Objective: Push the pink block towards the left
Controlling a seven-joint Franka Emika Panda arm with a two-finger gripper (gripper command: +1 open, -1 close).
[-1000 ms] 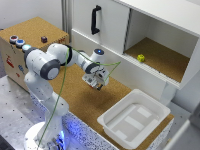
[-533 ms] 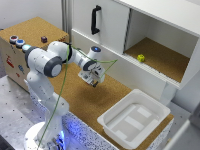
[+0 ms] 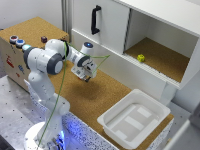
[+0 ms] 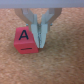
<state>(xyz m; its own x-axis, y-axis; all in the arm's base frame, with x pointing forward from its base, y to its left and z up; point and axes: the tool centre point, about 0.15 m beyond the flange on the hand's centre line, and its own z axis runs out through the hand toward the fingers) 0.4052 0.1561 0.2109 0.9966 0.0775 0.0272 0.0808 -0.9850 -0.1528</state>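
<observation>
closed fingers rest beside the pink block on the cork surface; an off-centre push could spin the block aside.

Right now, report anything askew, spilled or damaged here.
Nothing stands out. The pink block sits flat on the cork beside the gripper, and the white tray lies level, unspilled.

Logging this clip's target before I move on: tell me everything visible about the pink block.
The pink block is a small reddish-pink cube, matte, with a dark letter A on its upper face. It sits flat on the cork surface, upright. In the wrist view the hand appears closed, its fingers right against one side of the block. In the exterior view the hand hides it.
</observation>
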